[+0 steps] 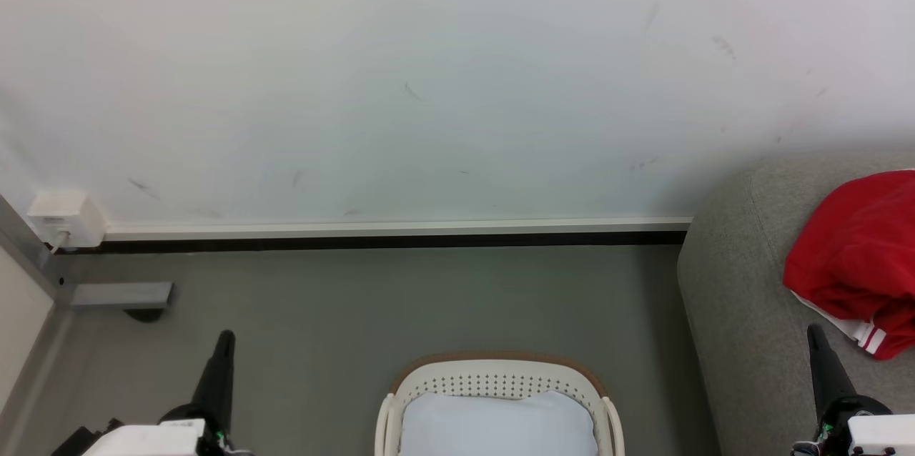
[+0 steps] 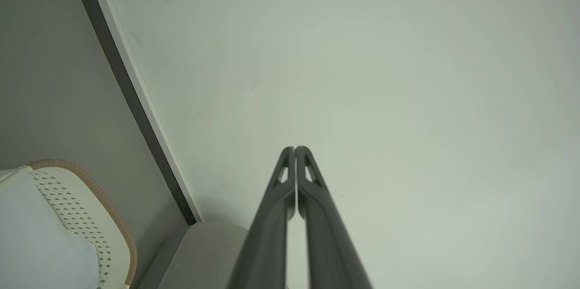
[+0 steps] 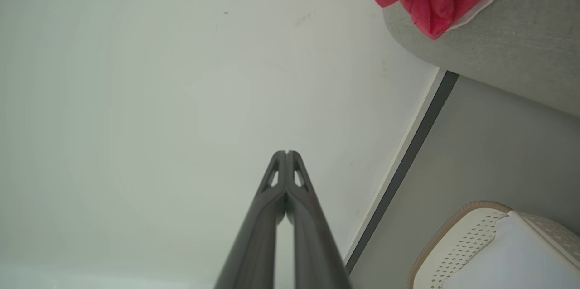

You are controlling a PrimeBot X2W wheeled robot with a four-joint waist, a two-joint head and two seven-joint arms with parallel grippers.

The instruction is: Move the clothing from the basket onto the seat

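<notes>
Clothing (image 1: 858,256) lying on seat (image 1: 736,284), 3 o'clock; basket (image 1: 500,368), 6 o'clock (holds pale cloth (image 1: 500,427)). Left gripper (image 2: 294,148), right gripper (image 3: 287,153): both closed tight, empty. Park well clear of clothing.

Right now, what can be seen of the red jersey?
The red jersey lies crumpled in soft folds on the light grey sofa, near its rounded corner. Thin, smooth-looking fabric; a white-and-red striped hem edge shows at its near side. The head view's edge cuts off its right part. Only the sofa touches it.

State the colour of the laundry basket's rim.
Brown: the basket has a brown rim over cream-white perforated walls, clearest in the head view.
</notes>
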